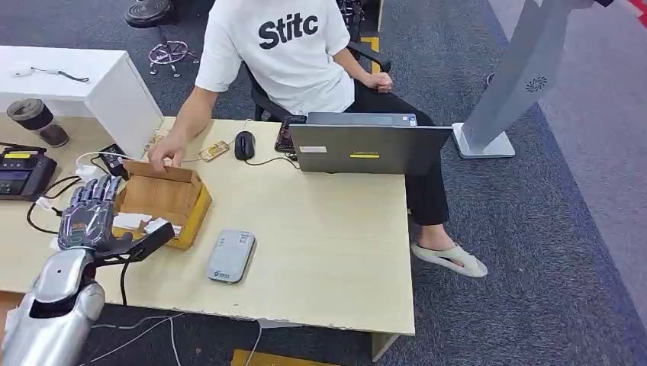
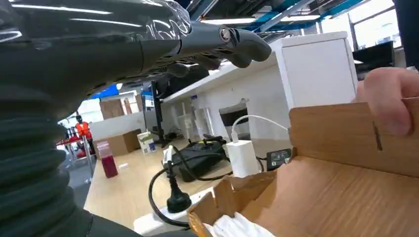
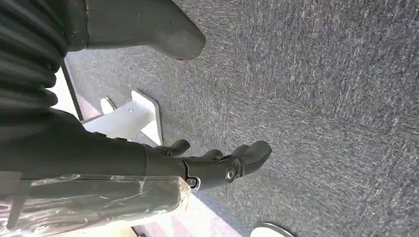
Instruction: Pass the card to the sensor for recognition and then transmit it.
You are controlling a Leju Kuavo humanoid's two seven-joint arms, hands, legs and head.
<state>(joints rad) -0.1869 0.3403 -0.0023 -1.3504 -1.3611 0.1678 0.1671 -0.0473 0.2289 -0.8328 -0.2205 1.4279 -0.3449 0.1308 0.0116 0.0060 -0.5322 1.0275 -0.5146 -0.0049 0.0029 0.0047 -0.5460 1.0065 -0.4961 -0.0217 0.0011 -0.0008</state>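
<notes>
cards [image 1: 145, 223] lie in the cardboard box [image 1: 172, 200] on the tabletop [image 1: 320, 229], just beside the left hand [image 1: 90, 213], whose fingers are spread, holding nothing.

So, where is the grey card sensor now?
In the head view, the flat grey rounded card sensor lies near the wooden table's front edge, just right of the open cardboard box.

Worktop [image 1: 328, 252], light wood. Open grey laptop [image 1: 366, 145] at far edge; black mouse [image 1: 244, 145] beside it, wired. Black controller unit [image 1: 23, 171] at left edge, cables trailing. White charger [image 2: 243, 157] near it. Seated person in white T-shirt [image 1: 286, 46]. Grey carpet [image 1: 549, 229]. White stand base [image 1: 481, 141].
</notes>
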